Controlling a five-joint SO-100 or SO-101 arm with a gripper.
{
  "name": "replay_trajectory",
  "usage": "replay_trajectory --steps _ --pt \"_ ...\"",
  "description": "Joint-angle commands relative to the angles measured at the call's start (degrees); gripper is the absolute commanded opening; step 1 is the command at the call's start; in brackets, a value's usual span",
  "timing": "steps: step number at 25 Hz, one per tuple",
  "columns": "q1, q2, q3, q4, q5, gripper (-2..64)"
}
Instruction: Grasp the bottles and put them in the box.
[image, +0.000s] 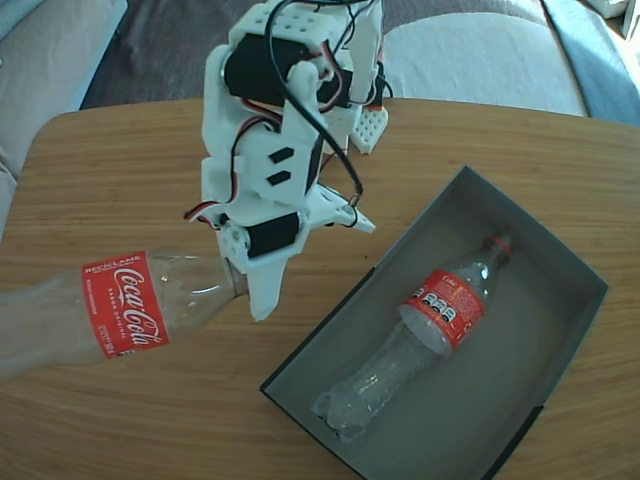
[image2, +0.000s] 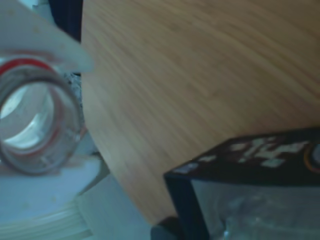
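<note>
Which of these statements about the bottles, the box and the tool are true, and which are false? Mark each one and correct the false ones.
1. One bottle lies inside the box. True.
2. The tool is shut on the second bottle near its neck. True.
3. Both bottles are already in the box. False: the second bottle is outside it, at the left of the fixed view.
4. The box is white inside. False: it is dark grey.
5. The table is wooden. True.
</note>
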Motion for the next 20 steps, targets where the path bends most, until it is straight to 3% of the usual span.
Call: replay_trajectory --steps 1,12,20 --pt "-3.69 5.71 -4.04 1.58 4.75 -0.3" --pt "-20.74 14.15 -3.96 3.52 19.86 -0.3" --pt "-38.94 16.26 -3.96 3.52 24.7 -0.3"
